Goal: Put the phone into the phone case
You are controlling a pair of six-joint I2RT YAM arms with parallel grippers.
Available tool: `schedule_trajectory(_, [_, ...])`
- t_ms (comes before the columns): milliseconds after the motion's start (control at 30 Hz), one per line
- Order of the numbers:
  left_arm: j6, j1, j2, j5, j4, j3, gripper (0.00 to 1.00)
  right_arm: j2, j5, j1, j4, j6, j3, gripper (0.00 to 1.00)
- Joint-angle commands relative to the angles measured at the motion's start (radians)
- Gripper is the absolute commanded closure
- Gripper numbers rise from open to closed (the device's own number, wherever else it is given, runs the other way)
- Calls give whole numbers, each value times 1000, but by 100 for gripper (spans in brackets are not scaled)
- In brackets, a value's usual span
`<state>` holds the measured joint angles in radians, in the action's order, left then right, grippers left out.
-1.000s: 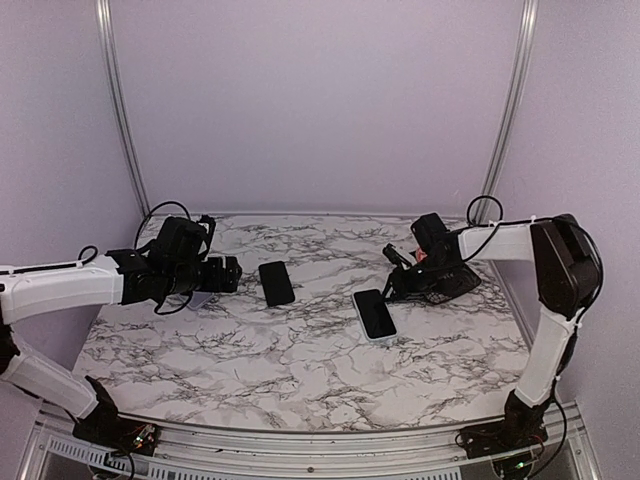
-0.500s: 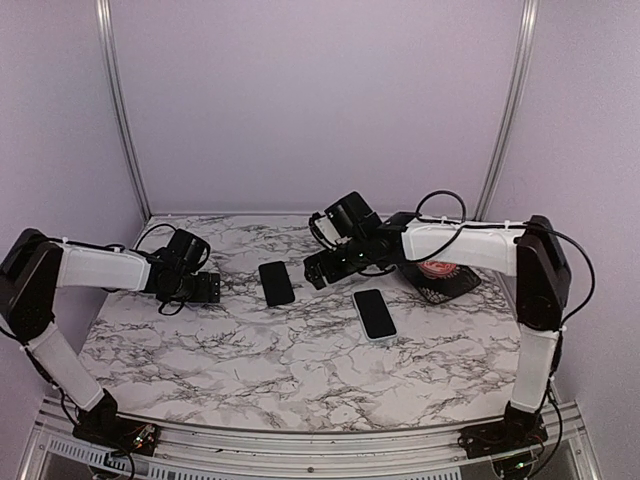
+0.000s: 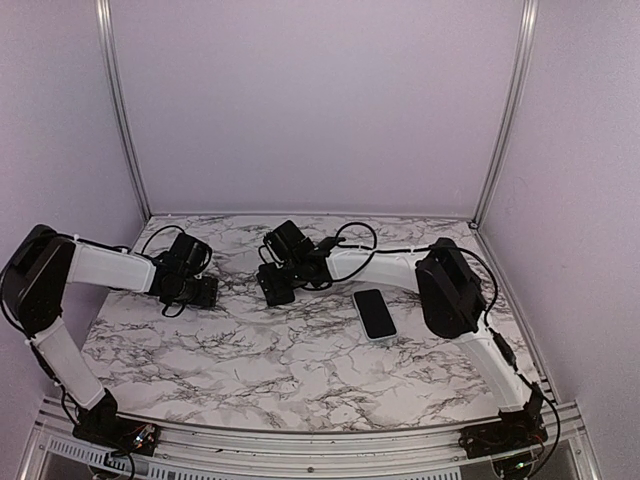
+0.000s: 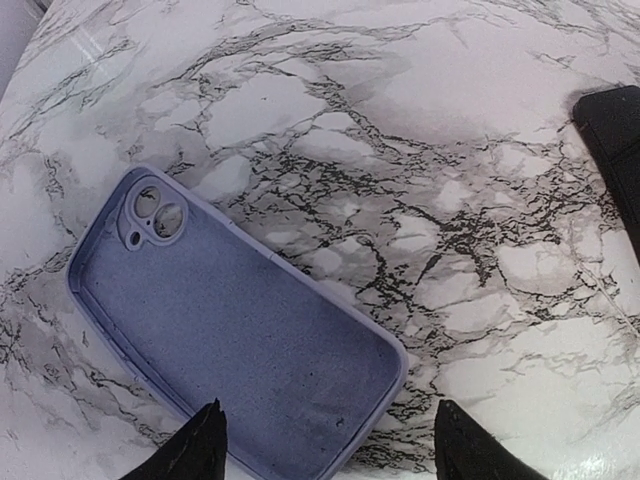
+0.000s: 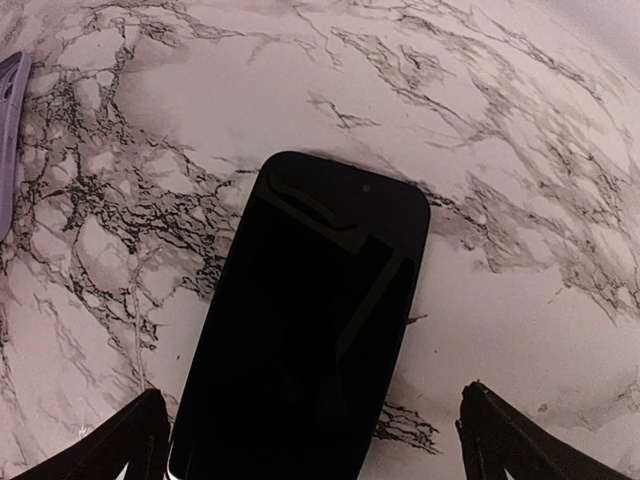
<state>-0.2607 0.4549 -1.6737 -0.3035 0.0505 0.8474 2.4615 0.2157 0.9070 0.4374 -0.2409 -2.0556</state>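
Overhead, both arms reach in over the marble table [image 3: 300, 370]. The left gripper [image 4: 330, 450] sits low in the left-centre of the frame, and the right gripper [image 5: 320, 450] is stretched across to a spot just right of it, near the middle. The phone case [image 4: 235, 330] fills the lower left of my left wrist view. It is lilac, lies flat with its hollow side up, and has its camera cutout toward the upper left. The left fingertips [image 4: 200, 450] are spread apart at the bottom edge with the case's near end between them. The left tip overlaps the case's rim, but I can't tell whether it touches, and nothing is lifted. A dark shape [image 4: 610, 130] cuts in at the right edge, and I can't make out what it is. In my right wrist view the phone [image 5: 310, 320] lies flat in the centre and lower centre, with its black screen up. The right fingertips [image 5: 500, 440] stand wide on either side of its near end, with bare marble showing between each tip and the phone, so nothing is gripped. A sliver of lilac rim shows at the upper left edge of that view, so the case is just beside the phone but apart from it. From overhead, both are mostly hidden under the grippers. A second phone [image 3: 377, 313] with a pale edge lies alone right of centre.
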Motion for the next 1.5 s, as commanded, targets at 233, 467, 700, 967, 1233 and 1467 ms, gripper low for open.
schedule_trajectory(233, [20, -9, -52, 89, -74, -22, 30, 183, 49, 35, 70, -21, -231, 3])
schedule_trajectory(467, [25, -9, -47, 160, -88, -52, 46, 160, 35, 37, 108, -1, -175, 10])
schedule_trajectory(700, [46, -9, -6, 209, -118, -97, 64, 34, 19, 35, 62, 12, -2, 17])
schedule_trajectory(967, [57, -7, 36, 291, -169, -167, 77, -68, 3, 30, 25, 19, 180, 22])
schedule_trajectory(1233, [50, 17, 76, 407, -214, -237, 84, -173, -38, 7, -16, 14, 349, 23])
schedule_trajectory(1467, [54, 87, 158, 429, -242, -308, 87, -304, -52, -34, -60, 11, 528, 23])
